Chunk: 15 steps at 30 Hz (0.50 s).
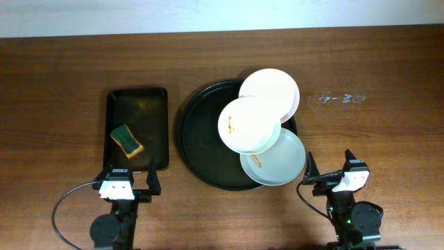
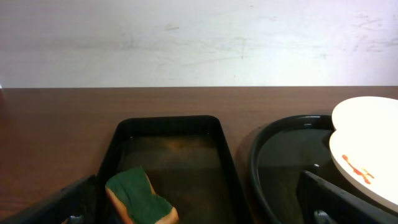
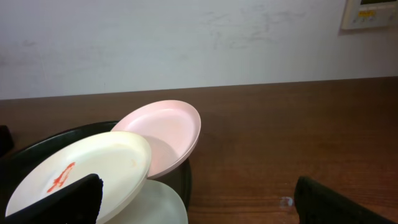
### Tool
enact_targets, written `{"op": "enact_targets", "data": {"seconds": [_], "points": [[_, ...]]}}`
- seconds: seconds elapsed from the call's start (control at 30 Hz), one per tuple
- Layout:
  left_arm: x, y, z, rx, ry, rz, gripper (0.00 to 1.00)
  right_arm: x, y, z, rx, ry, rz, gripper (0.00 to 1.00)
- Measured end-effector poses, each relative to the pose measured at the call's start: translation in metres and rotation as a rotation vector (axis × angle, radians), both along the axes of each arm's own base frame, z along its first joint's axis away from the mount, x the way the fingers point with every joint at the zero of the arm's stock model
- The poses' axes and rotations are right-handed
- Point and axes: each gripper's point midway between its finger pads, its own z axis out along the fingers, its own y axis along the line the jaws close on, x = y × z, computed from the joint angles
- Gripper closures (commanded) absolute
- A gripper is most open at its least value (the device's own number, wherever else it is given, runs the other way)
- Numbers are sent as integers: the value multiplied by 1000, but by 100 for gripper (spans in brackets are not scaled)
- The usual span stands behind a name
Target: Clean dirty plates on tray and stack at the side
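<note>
Right gripper agape beside orange-smeared plates on tray.

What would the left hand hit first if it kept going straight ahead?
Probably the wall behind the table, or the green sponge in the small rectangular tray if the left hand travels low.

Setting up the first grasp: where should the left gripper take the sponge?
Across its long sides at the middle, coming straight down. The sponge lies flat, green face up, skewed in the small tray, one corner near the left wall, so probably turn the open left gripper to match the skew.
</note>
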Motion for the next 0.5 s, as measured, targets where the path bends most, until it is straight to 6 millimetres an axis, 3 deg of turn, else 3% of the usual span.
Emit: {"op": "enact_targets", "data": {"seconds": [0.5], "points": [[0, -1, 0, 0, 0, -5, 1, 0, 0, 0, 0, 0, 0, 1]]}}
